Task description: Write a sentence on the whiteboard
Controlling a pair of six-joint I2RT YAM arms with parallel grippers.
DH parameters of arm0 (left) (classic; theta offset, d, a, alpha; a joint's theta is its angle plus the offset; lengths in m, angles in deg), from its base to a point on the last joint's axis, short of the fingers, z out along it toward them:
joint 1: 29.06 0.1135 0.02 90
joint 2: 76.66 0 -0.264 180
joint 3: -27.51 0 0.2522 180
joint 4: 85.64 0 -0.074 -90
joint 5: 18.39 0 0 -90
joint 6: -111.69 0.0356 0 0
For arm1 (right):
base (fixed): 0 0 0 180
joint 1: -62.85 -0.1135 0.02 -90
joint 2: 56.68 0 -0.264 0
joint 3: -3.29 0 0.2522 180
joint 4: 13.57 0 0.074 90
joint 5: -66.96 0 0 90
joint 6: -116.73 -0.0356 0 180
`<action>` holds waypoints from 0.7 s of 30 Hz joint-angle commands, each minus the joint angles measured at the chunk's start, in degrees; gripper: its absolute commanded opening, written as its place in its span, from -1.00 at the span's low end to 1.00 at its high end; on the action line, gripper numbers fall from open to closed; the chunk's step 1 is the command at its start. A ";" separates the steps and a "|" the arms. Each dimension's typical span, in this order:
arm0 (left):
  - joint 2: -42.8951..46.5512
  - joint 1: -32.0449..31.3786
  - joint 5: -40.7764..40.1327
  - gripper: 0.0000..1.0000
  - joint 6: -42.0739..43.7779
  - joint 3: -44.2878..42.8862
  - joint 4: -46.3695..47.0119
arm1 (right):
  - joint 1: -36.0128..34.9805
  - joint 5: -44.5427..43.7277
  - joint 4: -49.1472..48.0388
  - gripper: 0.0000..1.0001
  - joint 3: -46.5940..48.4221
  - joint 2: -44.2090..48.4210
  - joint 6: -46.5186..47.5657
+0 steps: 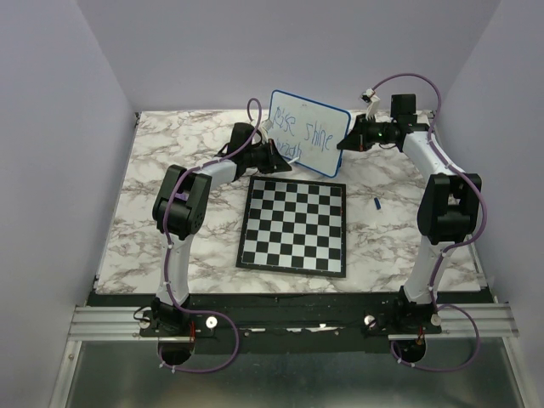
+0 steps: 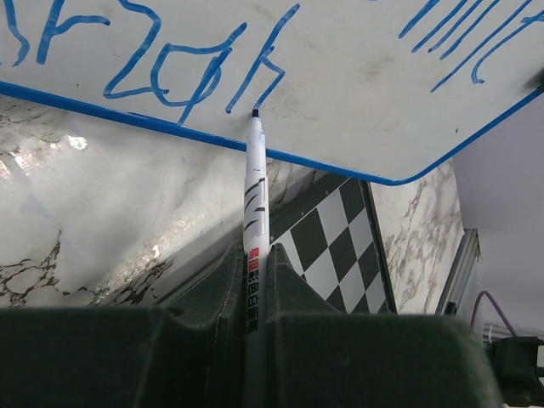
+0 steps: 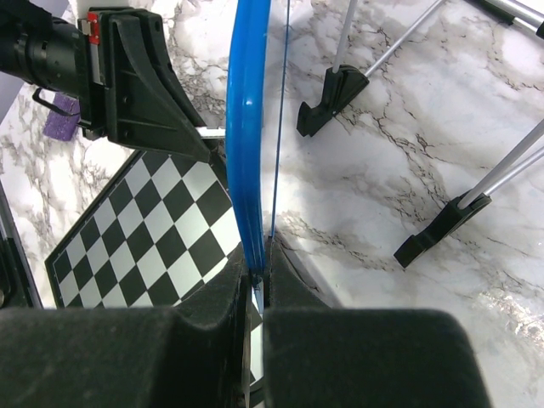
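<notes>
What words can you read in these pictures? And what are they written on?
"Rise shine": top line of the sentence, in blue on the whiteboard; the letters are wobbly, so this is roughly how it reads.
Second line of the sentence: one blue word, too scrawly to read for sure.
Marker: red and black print on its barrel, too blurred to read.
Chessboard: no words or numbers.

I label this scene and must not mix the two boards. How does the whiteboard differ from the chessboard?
The whiteboard is held up and tilted; the chessboard lies flat on the table. The whiteboard is white with a blue rim and blue handwriting; the chessboard has black and white squares. The right gripper clamps the whiteboard's rim; no gripper touches the chessboard. Both are flat rectangular boards.
</notes>
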 commanded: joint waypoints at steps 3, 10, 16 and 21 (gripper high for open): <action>-0.25 -0.45 1.14 -1.00 1.04 -0.83 -2.20 | -0.26 2.27 0.49 -0.99 -0.10 -0.61 0.09; 2.02 -0.36 0.88 -1.00 0.08 1.53 0.60 | -0.26 2.36 0.49 -0.99 -0.19 -0.35 0.09; 6.76 -0.27 1.14 -1.00 -0.71 4.78 3.94 | -0.26 2.27 0.49 -1.00 -0.10 -0.53 0.00; 10.64 0.08 0.97 -1.00 -1.68 9.27 7.90 | -0.26 2.18 0.49 -0.99 -0.19 -0.53 0.09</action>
